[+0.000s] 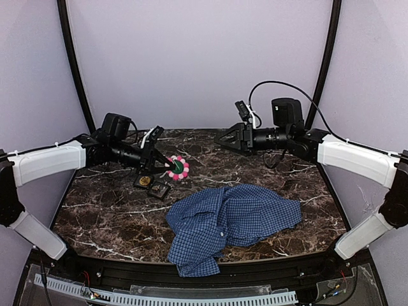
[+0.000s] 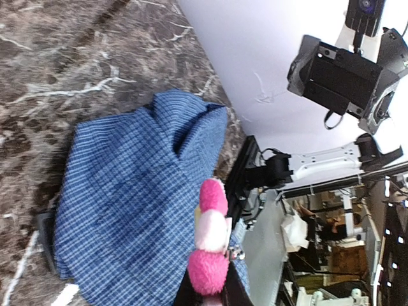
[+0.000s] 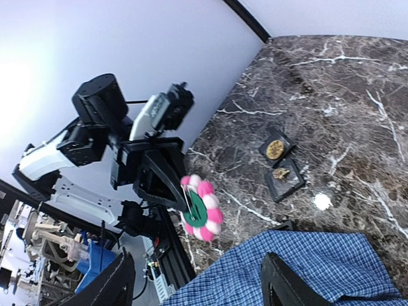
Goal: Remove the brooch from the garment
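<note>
The brooch [image 1: 177, 167], a pink and white flower with a green middle, is already off the garment [image 1: 236, 220]. The left gripper [image 1: 169, 164] holds it pinched between nearly closed fingers in the air over the left part of the table [image 1: 95, 217], just above a small black tray [image 1: 153, 185] and clearly apart from the blue checked shirt, which lies crumpled at the near middle. The right gripper [image 1: 220, 137] hangs high at the far right with its fingers spread wide and nothing between them, so I judge the removal itself is done and only setting the brooch down somewhere may be left.
</note>
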